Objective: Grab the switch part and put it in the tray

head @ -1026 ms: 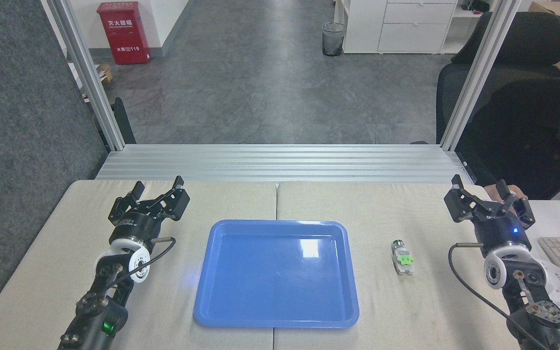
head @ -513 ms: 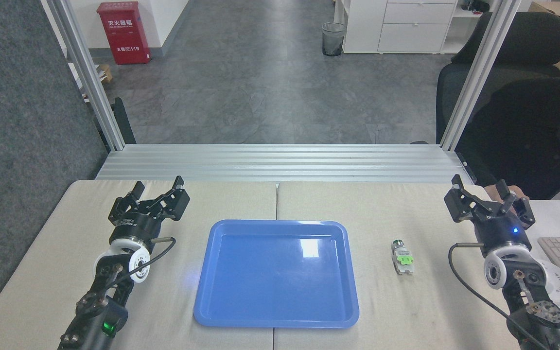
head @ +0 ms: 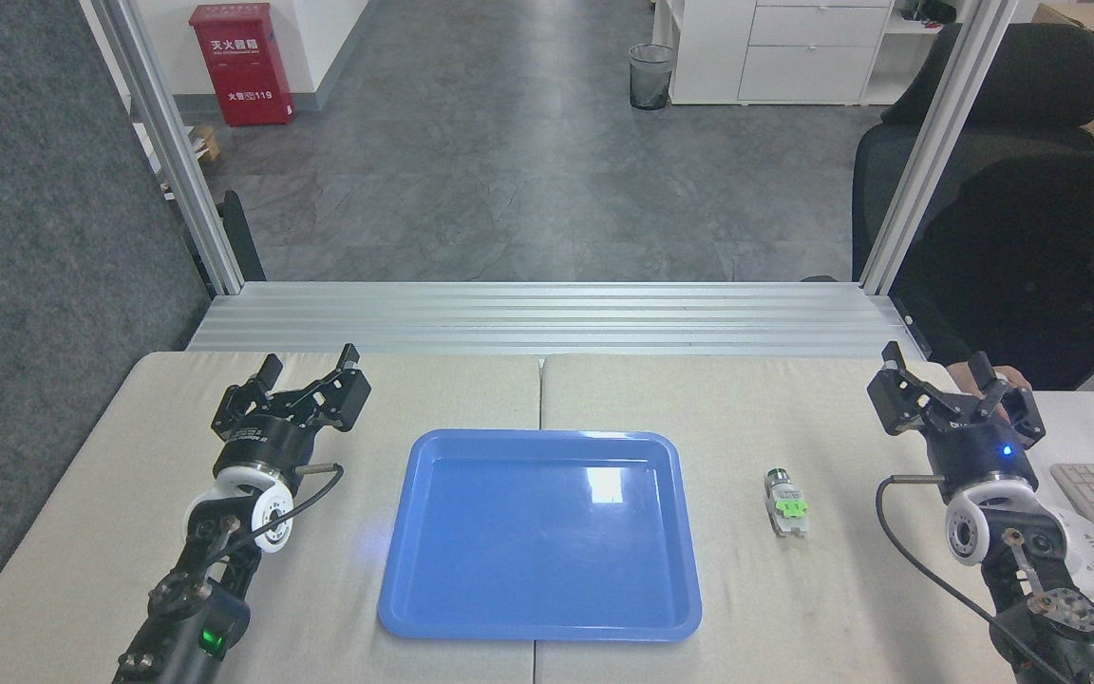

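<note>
Both claws agape, empty.

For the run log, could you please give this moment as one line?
left gripper open, idle | right gripper open, idle | switch part on table | tray empty

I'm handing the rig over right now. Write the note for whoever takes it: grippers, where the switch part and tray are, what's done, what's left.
Left gripper: open, holding nothing, over the table left of the tray.
Right gripper: open, holding nothing, near the table's right edge.
Switch part: lying on the table right of the tray, apart from it, dark round end pointing away from the robot.
Tray: centre of the table, nothing in it.
Done: nothing yet; part not grasped.
Left: pick up the part, probably with the right arm as it is nearer, and set it in the tray.
</note>
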Robot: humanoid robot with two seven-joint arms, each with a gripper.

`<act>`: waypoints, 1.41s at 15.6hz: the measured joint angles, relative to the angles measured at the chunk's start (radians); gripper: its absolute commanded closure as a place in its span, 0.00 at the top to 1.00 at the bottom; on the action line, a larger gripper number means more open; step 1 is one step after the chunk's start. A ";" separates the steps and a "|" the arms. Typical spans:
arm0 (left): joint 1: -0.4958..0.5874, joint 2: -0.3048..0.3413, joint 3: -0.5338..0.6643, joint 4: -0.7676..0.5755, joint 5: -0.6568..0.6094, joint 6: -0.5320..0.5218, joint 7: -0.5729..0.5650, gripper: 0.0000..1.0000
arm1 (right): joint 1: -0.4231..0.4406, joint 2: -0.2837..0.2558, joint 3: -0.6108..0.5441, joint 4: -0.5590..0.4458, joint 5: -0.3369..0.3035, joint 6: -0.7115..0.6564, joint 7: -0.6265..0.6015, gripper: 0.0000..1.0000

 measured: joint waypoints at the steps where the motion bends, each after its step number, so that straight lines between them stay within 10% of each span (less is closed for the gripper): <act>1: 0.000 0.000 0.000 0.000 0.000 0.000 0.000 1.00 | 0.000 0.000 0.000 0.000 0.000 0.000 0.000 0.99; 22: 0.000 0.000 0.000 0.000 0.000 0.000 0.000 1.00 | 0.043 0.078 0.162 0.057 0.014 0.119 0.066 0.98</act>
